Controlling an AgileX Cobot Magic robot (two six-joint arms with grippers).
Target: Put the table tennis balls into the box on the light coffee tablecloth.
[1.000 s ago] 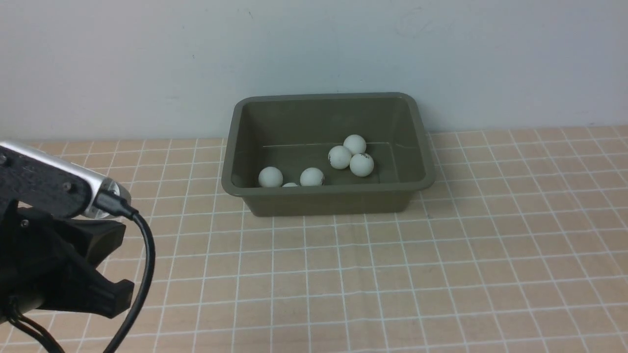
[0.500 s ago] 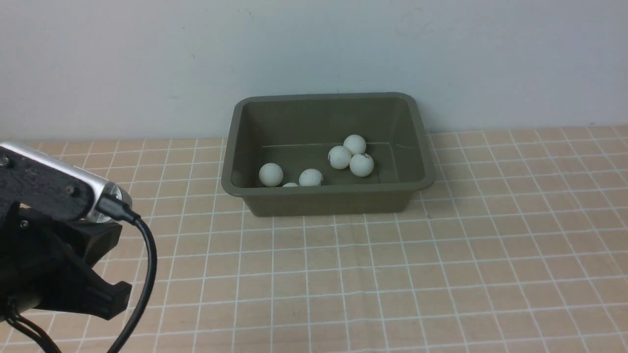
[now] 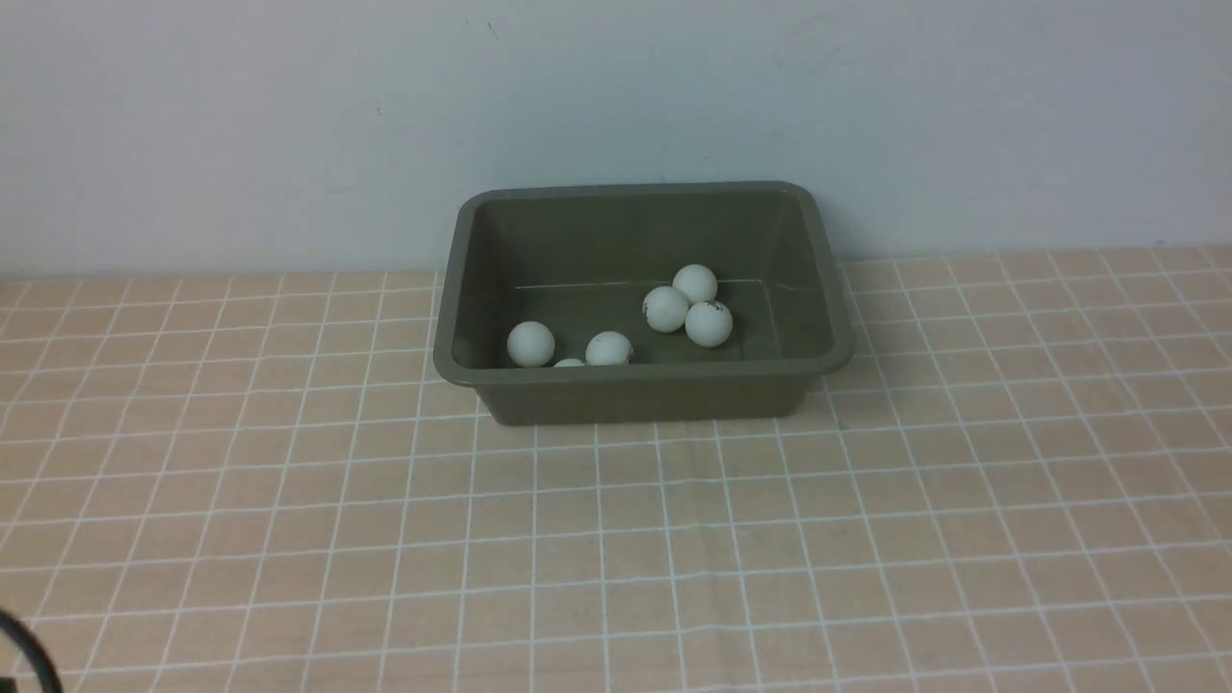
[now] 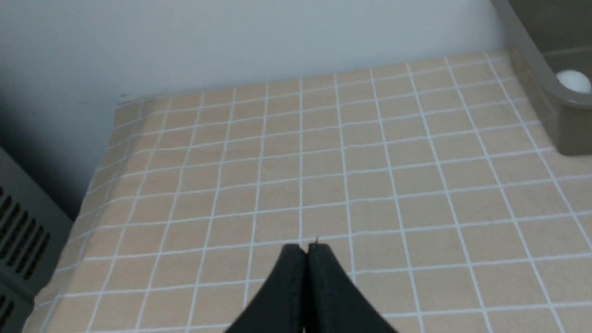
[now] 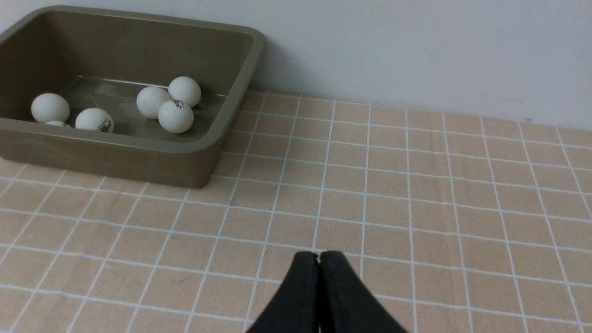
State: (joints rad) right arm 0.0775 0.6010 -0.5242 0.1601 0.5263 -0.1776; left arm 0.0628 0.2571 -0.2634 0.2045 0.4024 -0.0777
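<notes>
White table tennis balls in box, well apart from both pinched-together, empty grippers; dark print unreadable.

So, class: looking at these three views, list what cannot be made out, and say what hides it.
- Ball count: the box near wall hides all but the top of one ball in the front view; more may sit behind it.
- Box in left wrist view: cut off by the frame edge, one ball showing.
- Both arms: outside the front view; only the shut left pincer and right pincer show.
- Ball markings: too small to read.
</notes>
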